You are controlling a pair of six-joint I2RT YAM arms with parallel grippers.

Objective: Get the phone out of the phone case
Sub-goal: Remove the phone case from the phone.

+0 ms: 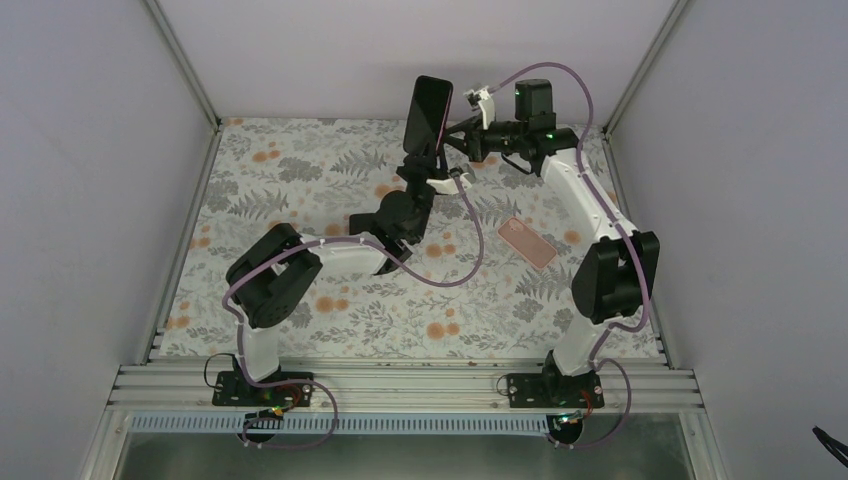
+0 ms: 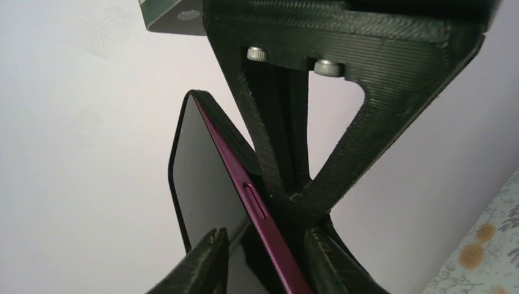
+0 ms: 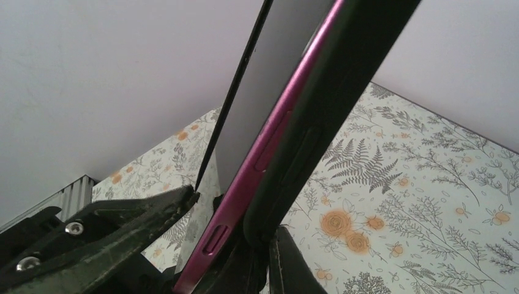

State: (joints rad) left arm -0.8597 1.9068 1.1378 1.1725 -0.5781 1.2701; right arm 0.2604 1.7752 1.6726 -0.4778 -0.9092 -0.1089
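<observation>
**Phone aloft, case flat on the table**

Has the phone (image 1: 428,110) upright in the left gripper (image 1: 427,152), raised above the far middle of the table (image 1: 300,170); is closing on it at the lower end, dark face visible from the top view. In the left wrist view, shows one finger (image 2: 205,260) by the glass and the other behind the magenta side rail; has the phone (image 2: 202,177) between them, but not yet clamped firmly on it.

Points the right gripper (image 1: 463,124) in from the right at about the phone's mid-height, tip at or just beside the right edge; has those jaws together; cannot tell from any view whether they truly touch. Appears in the left wrist view as a black printed frame with two silver screws, narrowing down to the rail.

Looks from the right wrist along the phone (image 3: 269,79): grey glass, magenta rail with two side buttons, and a black strip hard against the rail's right side; cannot tell whether finger or something else.

Has the phone case (image 1: 527,243), pale pink, lying flat on the table right of centre, just beside the right arm; well apart from the phone, touched by neither gripper.
</observation>
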